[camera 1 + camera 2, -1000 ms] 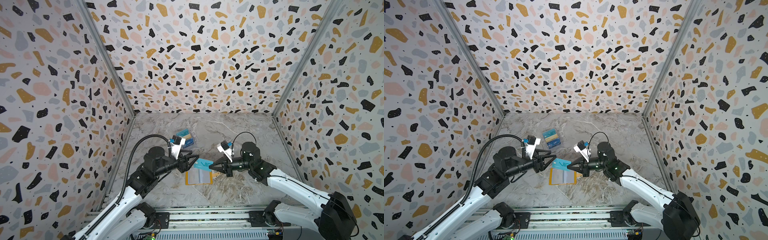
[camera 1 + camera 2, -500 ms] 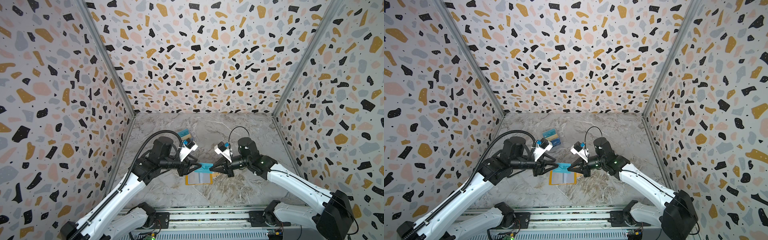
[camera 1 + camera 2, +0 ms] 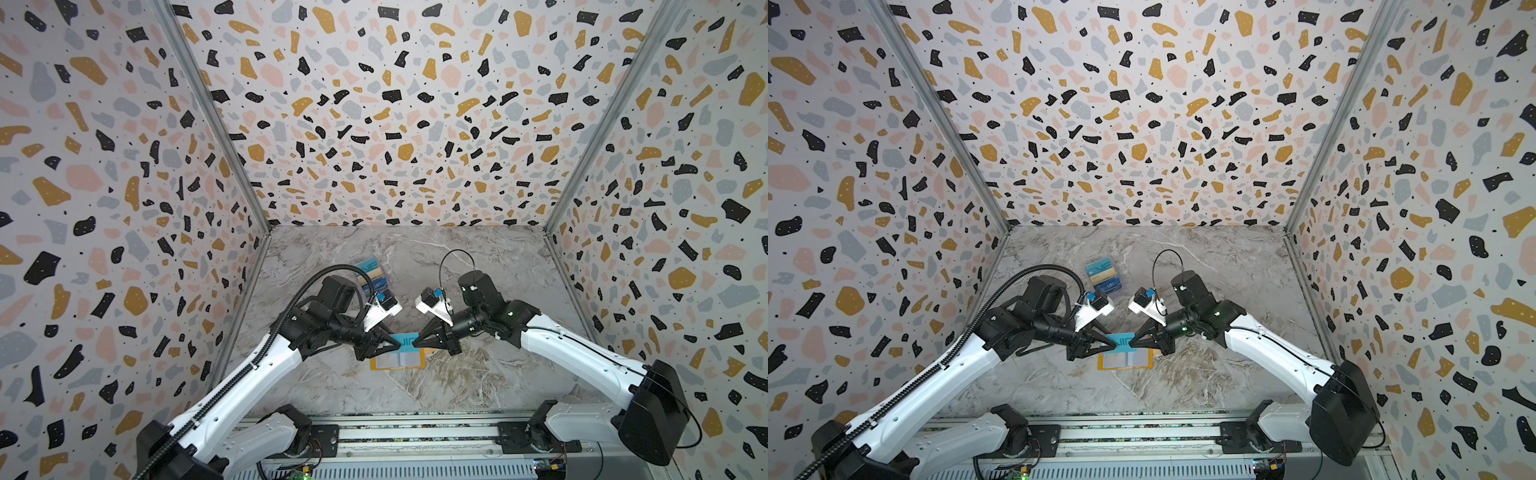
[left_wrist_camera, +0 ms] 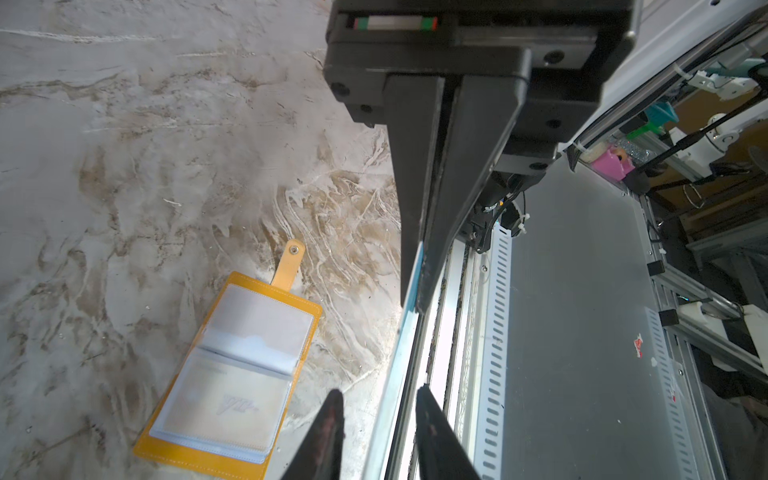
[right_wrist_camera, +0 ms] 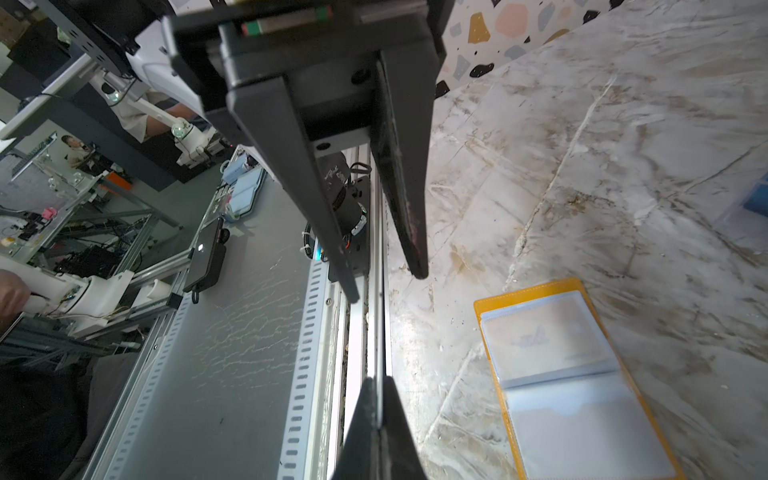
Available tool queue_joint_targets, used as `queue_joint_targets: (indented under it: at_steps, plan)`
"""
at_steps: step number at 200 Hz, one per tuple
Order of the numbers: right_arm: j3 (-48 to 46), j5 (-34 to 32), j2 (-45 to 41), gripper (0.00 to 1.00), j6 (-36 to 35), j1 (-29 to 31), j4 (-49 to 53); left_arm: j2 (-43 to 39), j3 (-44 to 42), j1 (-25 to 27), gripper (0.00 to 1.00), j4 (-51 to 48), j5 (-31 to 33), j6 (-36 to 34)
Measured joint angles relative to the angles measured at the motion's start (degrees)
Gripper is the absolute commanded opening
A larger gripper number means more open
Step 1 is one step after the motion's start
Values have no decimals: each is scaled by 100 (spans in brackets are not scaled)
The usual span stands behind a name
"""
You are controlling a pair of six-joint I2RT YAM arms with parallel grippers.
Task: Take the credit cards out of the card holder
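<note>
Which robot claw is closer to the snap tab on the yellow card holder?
Right. The snap tab sticks out at the card holder's end under the right gripper, which pinches the teal card. The left gripper hangs over the opposite end.

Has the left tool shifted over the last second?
Yes. The left tool has moved down toward the open mustard-yellow leather-like card holder, reaching the teal plastic VIP card.

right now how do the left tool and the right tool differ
The right tool is shut on the edge of the teal card; the left tool is open, jaws apart either side of that card. The right tool reaches in from the right, the left tool from the left. Both point at the same card, near the open card holder.
</note>
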State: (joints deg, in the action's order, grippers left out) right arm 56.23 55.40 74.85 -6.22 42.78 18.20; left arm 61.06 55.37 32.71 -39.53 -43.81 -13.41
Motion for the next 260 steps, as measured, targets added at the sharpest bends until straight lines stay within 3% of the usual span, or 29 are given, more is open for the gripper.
queue_joint_targets:
  at_steps: [144, 260]
  plan:
    - [133, -149, 232, 0, -289, 155, 372, 66, 2, 0, 12, -9, -142, -105]
    - [136, -205, 236, 0, -308, 177, 337, 83, 2, 0, 10, -9, -361, -109]
